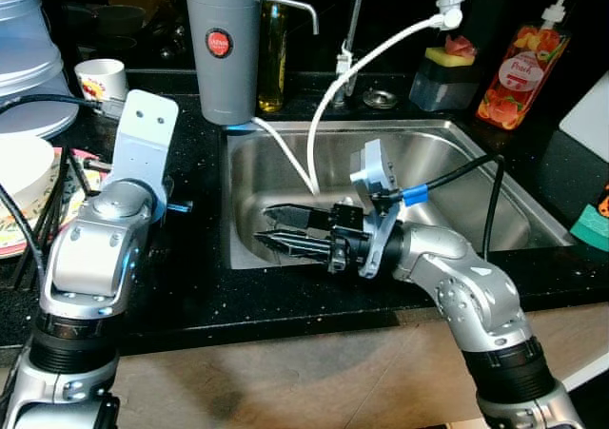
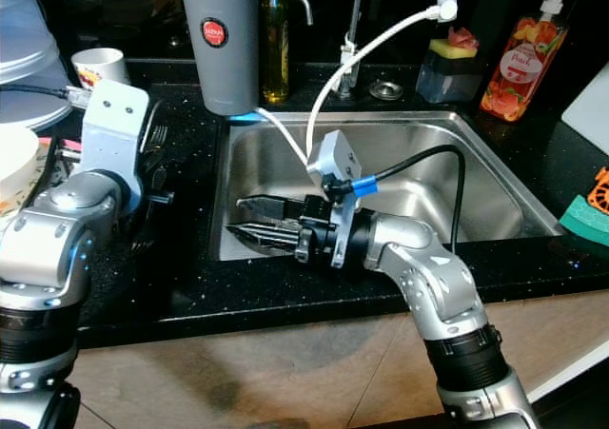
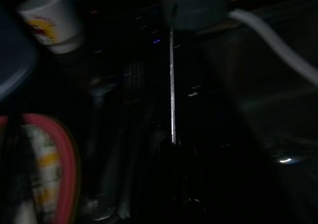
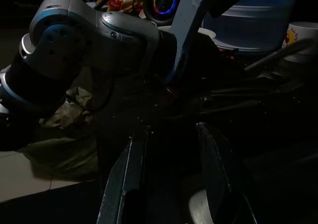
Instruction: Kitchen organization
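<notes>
My right gripper [image 1: 264, 225] is held above the steel sink [image 1: 457, 172] and points left toward its near-left wall. It is open, and I see nothing between the black fingers [image 4: 124, 184]. My left arm [image 1: 128, 177] stretches over the black counter left of the sink, with its gripper hidden beyond the wrist. The dark left wrist view shows a thin silver utensil [image 3: 172, 75] running straight ahead; whether it is held is unclear. Several forks [image 2: 157, 142] lie on the counter beside the left arm.
A grey thermos jug [image 1: 224, 44] stands at the sink's far-left corner, with an oil bottle [image 1: 274, 53] beside it. A white hose [image 1: 333, 96] hangs into the sink. A paper cup [image 1: 100, 77], white bowl [image 1: 24, 163] and plates sit left. Soap bottle [image 1: 521, 68] stands back right.
</notes>
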Robot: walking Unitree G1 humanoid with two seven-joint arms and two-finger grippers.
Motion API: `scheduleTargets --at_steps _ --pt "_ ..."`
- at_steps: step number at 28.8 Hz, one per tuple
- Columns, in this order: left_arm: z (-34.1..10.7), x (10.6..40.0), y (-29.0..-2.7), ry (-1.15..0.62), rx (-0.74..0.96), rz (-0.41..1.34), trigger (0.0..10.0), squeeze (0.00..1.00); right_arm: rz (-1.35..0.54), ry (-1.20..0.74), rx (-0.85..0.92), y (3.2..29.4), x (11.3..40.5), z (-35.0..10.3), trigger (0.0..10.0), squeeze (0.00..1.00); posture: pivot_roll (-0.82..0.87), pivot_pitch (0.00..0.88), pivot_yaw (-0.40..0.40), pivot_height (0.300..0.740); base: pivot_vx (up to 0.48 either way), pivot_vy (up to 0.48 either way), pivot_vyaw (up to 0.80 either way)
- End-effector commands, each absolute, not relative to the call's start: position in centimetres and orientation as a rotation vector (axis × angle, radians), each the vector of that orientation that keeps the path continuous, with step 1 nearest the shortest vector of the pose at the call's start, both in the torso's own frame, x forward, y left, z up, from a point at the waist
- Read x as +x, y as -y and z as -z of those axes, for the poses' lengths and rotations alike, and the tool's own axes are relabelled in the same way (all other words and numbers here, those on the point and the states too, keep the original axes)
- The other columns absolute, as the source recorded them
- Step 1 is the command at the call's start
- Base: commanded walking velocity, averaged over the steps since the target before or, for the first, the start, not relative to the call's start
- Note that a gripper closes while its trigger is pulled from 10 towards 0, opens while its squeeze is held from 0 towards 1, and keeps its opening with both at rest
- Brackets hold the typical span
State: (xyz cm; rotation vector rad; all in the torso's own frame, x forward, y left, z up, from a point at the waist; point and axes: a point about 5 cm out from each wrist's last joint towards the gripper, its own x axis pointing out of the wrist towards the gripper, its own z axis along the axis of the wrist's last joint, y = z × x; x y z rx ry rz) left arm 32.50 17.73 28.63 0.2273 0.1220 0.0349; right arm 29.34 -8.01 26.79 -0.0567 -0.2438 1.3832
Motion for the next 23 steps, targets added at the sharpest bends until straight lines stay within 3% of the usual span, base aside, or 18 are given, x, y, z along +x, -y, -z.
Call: scheduleTargets --at_steps 1,8,11,16,22,23 --pt "-29.6 32.3 -17.0 -0.059 0.199 0.018 0.0 0.00 -1.385 0.282 -0.049 8.1 29.1 -27.6 10.0 0.00 -0.01 0.114 -0.024 0.740 0.000 0.000 0.00" --pt "-32.1 32.2 -16.4 0.118 0.025 0.068 0.0 0.00 -1.280 0.346 0.023 8.2 30.0 -28.8 10.0 0.00 -0.01 0.111 -0.026 0.740 0.000 0.000 0.00" --pt "-33.8 31.7 -14.4 0.229 -0.213 0.303 0.0 0.00 -1.127 0.393 0.165 8.5 31.4 -30.4 10.0 0.00 -0.01 0.109 -0.026 0.740 0.000 0.000 0.00" --pt "-34.3 30.5 -11.6 0.228 -0.415 0.598 0.0 0.00 -0.975 0.387 0.338 8.9 32.8 -31.3 10.0 0.00 -0.01 0.105 -0.023 0.740 0.000 0.000 0.00" --pt "-33.0 29.7 -10.2 0.176 -0.474 0.782 0.0 0.00 -0.828 0.385 0.487 9.6 33.9 -31.4 10.0 0.00 -0.01 0.104 -0.022 0.740 0.000 0.000 0.00" --pt "-32.7 29.3 -9.9 0.186 -0.494 0.826 0.0 0.00 -0.811 0.386 0.528 9.7 34.1 -31.5 10.0 0.13 -0.02 0.103 -0.021 0.740 0.000 0.000 0.00"
